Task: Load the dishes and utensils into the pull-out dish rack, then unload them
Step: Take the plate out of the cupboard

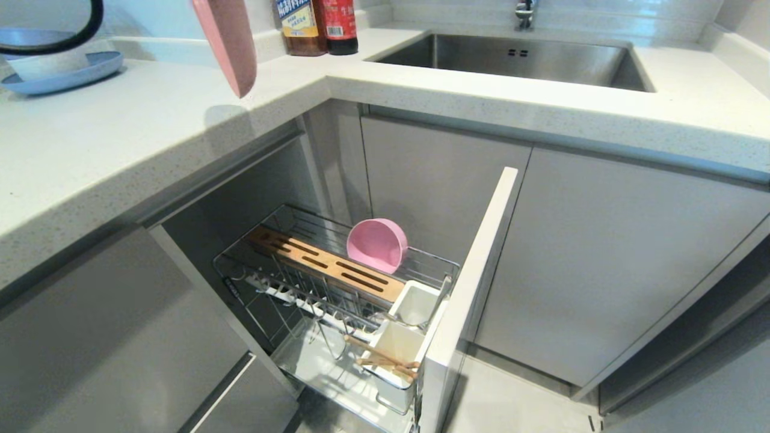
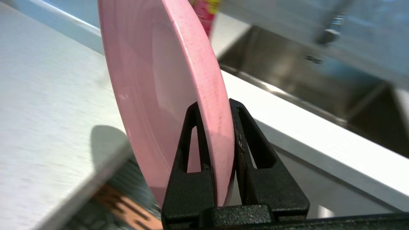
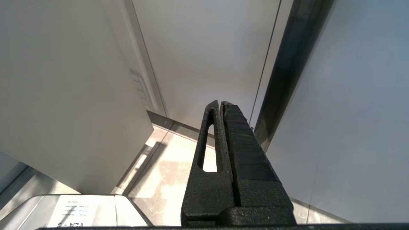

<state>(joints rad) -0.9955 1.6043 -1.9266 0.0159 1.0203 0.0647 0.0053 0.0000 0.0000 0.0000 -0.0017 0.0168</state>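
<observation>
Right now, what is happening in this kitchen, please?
The robot's left hand grips a pink plate by its rim, on edge, above the white countertop. Below, the pull-out dish rack stands open, holding a pink bowl on its side and wooden chopsticks in a white cup. The right hand hangs shut beside the cabinets.

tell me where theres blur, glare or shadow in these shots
Head view: the pink plate throws a soft shadow on the countertop. Left wrist view: the background faucet is blurred, the left claw stays sharp. Right wrist view: bright glare on the floor.
</observation>
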